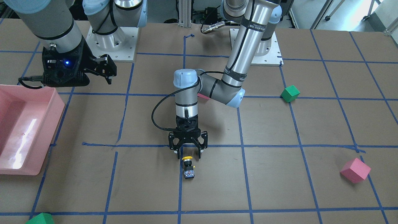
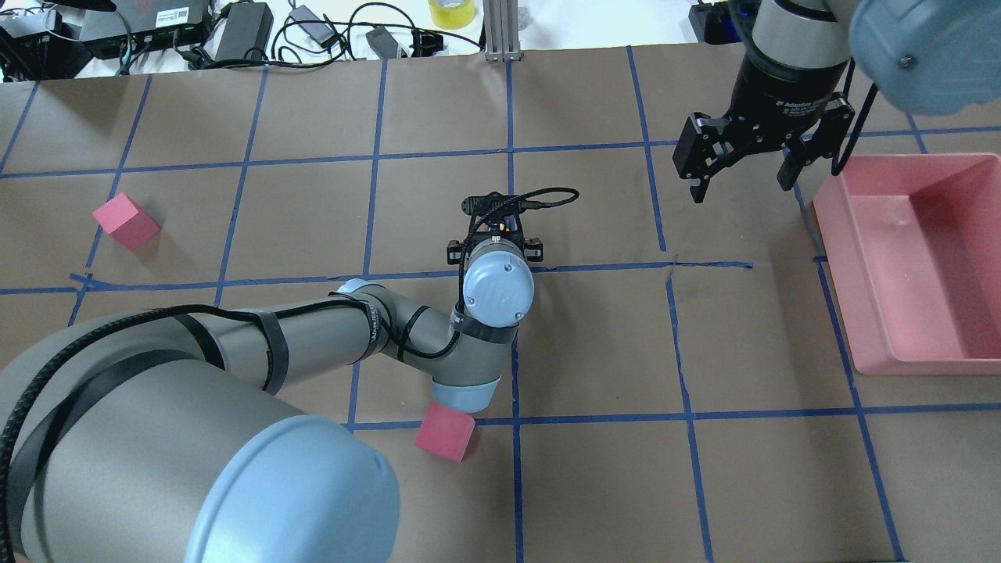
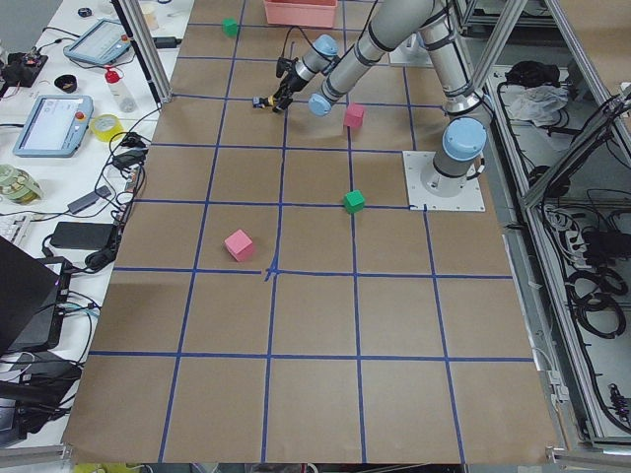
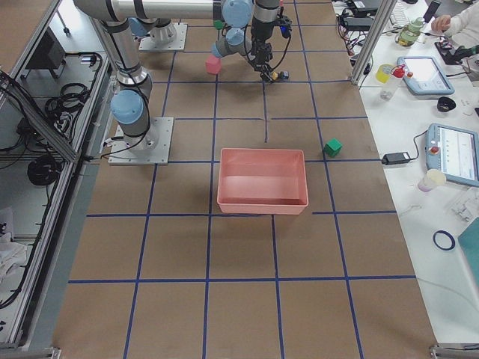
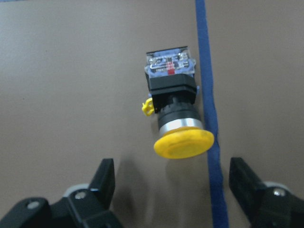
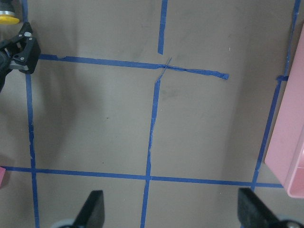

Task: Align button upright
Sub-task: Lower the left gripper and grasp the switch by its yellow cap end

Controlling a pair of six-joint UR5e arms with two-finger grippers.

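The button (image 1: 188, 167) lies on its side on the brown paper beside a blue tape line, with its yellow cap toward the robot and its black-and-silver base away. The left wrist view shows the button (image 5: 175, 111) close up. My left gripper (image 1: 188, 153) points down at a slant just above the cap end, open and empty, with a finger (image 5: 102, 180) on each side. In the overhead view the left wrist (image 2: 498, 281) hides the button. My right gripper (image 2: 743, 176) is open and empty, far off near the pink bin.
A pink bin (image 2: 837, 234) stands at the robot's right. One pink cube (image 2: 444, 434) lies under the left elbow, and another pink cube (image 1: 355, 170) and a green cube (image 1: 290, 93) lie on the left side. A second green cube (image 1: 40, 218) sits at the table edge.
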